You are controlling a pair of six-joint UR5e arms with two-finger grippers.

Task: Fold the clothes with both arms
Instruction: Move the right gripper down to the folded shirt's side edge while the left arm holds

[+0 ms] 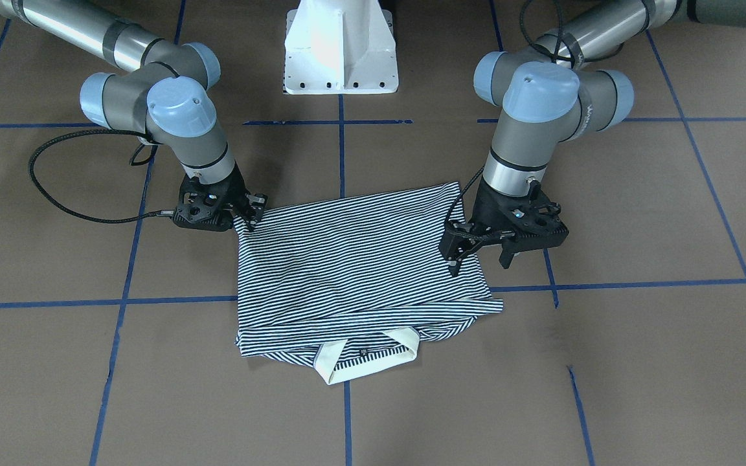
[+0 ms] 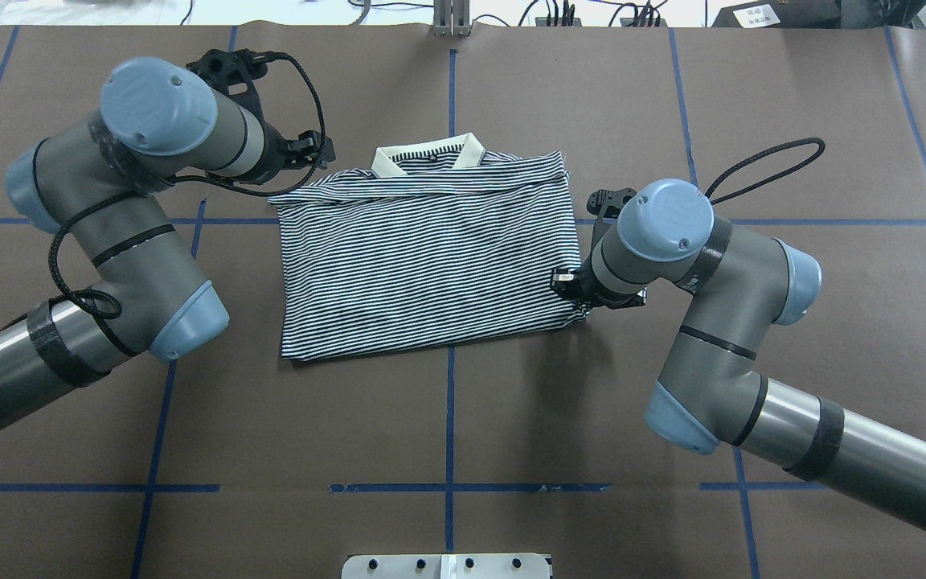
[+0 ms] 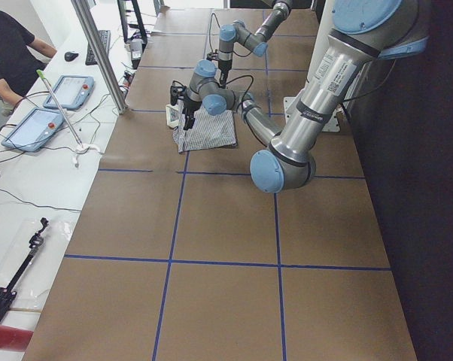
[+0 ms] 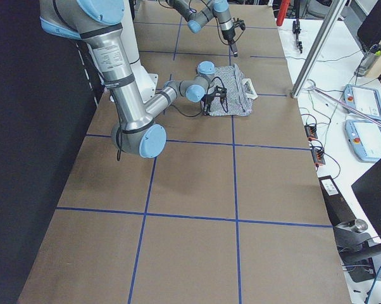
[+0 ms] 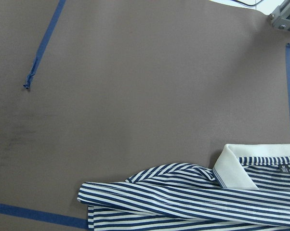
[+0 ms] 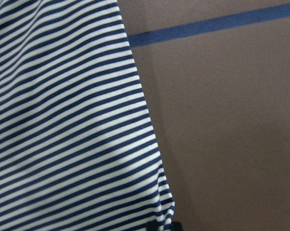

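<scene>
Lying flat near the middle of the brown paper-covered table (image 1: 638, 213), crossed by blue tape lines (image 1: 172, 299): one short-sleeved polo shirt in thin navy-and-white stripes (image 1: 353, 259). Its plain white collar (image 1: 324, 367) points away from the robot, and its near edge faces the white pedestal base (image 1: 340, 52). The sleeves are tucked in and an upper layer lies over the body, stopping just short of the collar, so one fold looks done. The bundle now looks slightly wider than deep, so I judge that its long axis runs across the table from one arm to the other, while the collar-to-hem line runs away from the robot. The black two-finger left gripper (image 1: 480, 262) hangs at the shirt's left edge with its jaws spread and holds nothing. Its wrist camera looks down on the shoulder corner and collar. The black two-finger right gripper (image 1: 251, 217) sits low at the shirt's near right corner, and a dark fingertip (image 6: 163, 226) shows right at the hem edge. I cannot tell whether it is clenched on the cloth or only touching it. The step in hand appears to be positioning for a further fold. The next move would call for the right gripper alone to take a firm hold on the near right corner and drag the shirt a little over the table, keeping the layers from sliding apart.
</scene>
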